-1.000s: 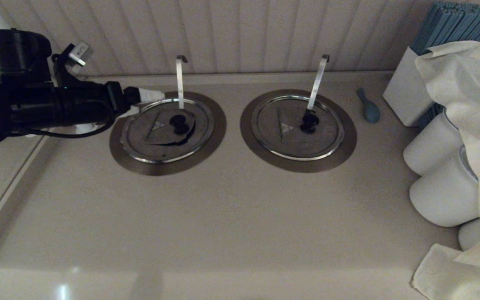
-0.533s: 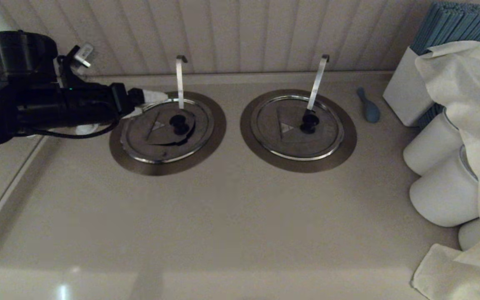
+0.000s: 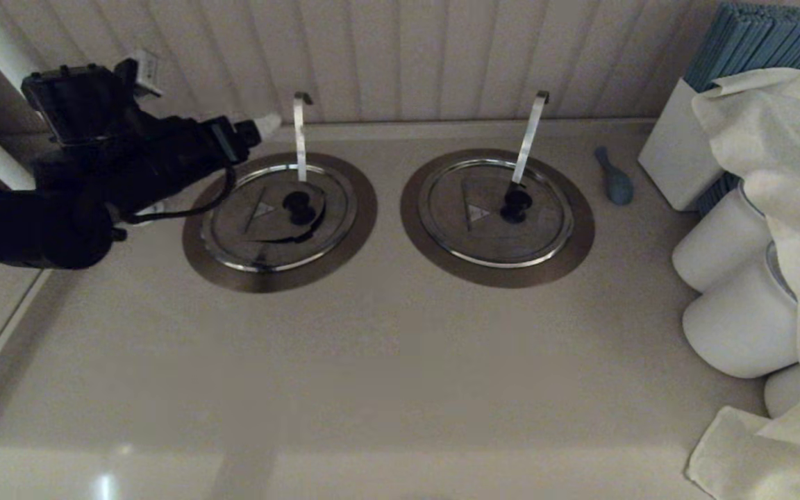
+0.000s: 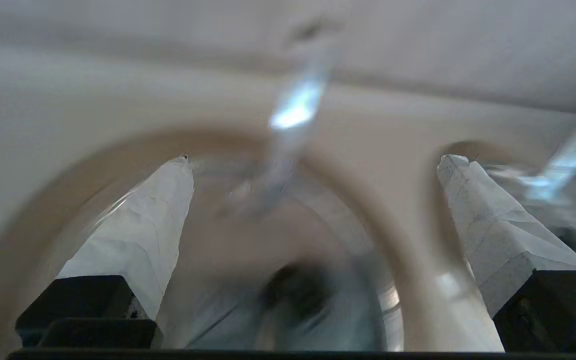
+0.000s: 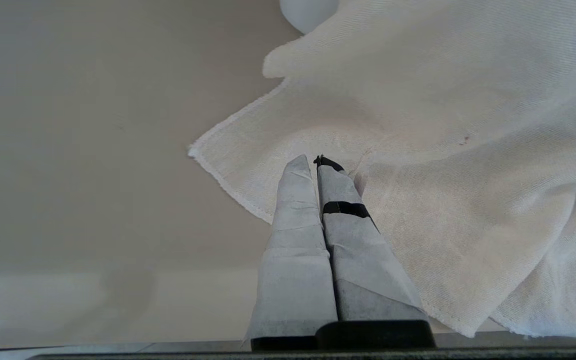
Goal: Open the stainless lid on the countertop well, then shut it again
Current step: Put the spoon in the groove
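Observation:
The stainless lid [image 3: 261, 229] lies flat and closed in the left countertop well, inside the wide metal collar [image 3: 282, 278]. Its black knob [image 3: 297, 203] sits at the centre, and the thin hooked rod [image 3: 299, 139] stands up behind it. My left gripper [image 3: 264, 127] hovers above the collar's far-left side, close to the back wall, touching nothing. In the left wrist view the left gripper [image 4: 316, 160] is open, its white fingers [image 4: 138, 235] wide apart, with the blurred knob [image 4: 293, 295] low between them. My right gripper [image 5: 315, 160] is shut and empty above a white cloth [image 5: 443, 150].
A twin lid [image 3: 469, 236] with its own strip [image 3: 528, 135] fills the right well. Further right lie a blue spoon-like piece [image 3: 615, 182], a white box of blue sticks [image 3: 678, 163], white jars [image 3: 740, 326] and a draped cloth [image 3: 782, 139]. The panelled wall stands just behind.
My left gripper has lifted off the lid's far-left rim and swung up and back toward the wall. The lid has stayed flat in place.

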Tool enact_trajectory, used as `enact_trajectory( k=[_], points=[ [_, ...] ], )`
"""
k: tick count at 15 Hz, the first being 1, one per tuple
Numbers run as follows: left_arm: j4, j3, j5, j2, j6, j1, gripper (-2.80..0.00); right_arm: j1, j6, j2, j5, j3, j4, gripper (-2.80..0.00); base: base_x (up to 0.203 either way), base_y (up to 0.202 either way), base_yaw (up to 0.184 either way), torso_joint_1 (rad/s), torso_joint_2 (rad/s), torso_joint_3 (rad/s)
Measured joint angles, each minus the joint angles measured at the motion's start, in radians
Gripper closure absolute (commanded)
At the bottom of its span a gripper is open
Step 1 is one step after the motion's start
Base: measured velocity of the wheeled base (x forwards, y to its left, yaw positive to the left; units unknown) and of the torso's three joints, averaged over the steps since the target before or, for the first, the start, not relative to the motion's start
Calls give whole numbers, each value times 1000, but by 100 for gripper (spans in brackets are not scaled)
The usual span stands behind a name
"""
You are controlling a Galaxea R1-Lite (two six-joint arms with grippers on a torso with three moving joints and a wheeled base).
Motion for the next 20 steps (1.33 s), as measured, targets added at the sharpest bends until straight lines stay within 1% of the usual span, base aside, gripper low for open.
enact_trajectory(
  k=[1,2,4,6,8,10,12,15,18,20],
  points=[
    [-58,-14,-37,20,5,-13,-280,0,0,0,1,0,0,0,0,0,0,0,0,0],
    [-81,-52,-64,45,11,-25,-280,0,0,0,0,0,0,0,0,0,0,0,0,0],
    [-84,-134,-86,104,29,-49,-280,0,0,0,0,0,0,0,0,0,0,0,0,0],
    [-86,-177,-90,154,45,-69,-280,0,0,0,-1,0,0,0,0,0,0,0,0,0],
    [-104,-194,-86,205,70,-73,-280,0,0,0,0,0,0,0,0,0,0,0,0,0],
    [-153,-225,-81,254,75,-72,-280,0,0,0,0,0,0,0,0,0,0,0,0,0],
    [-173,-249,-77,293,76,-71,-280,0,0,0,0,0,0,0,0,0,0,0,0,0],
    [-191,-294,-45,347,76,-69,-280,0,0,0,1,0,0,0,0,0,0,0,0,0],
    [-265,-355,8,412,76,-72,-280,0,0,0,0,0,0,0,0,0,0,0,0,0],
    [-268,-366,11,430,74,-73,-280,0,0,0,0,0,0,0,0,0,0,0,0,0]
  ],
)
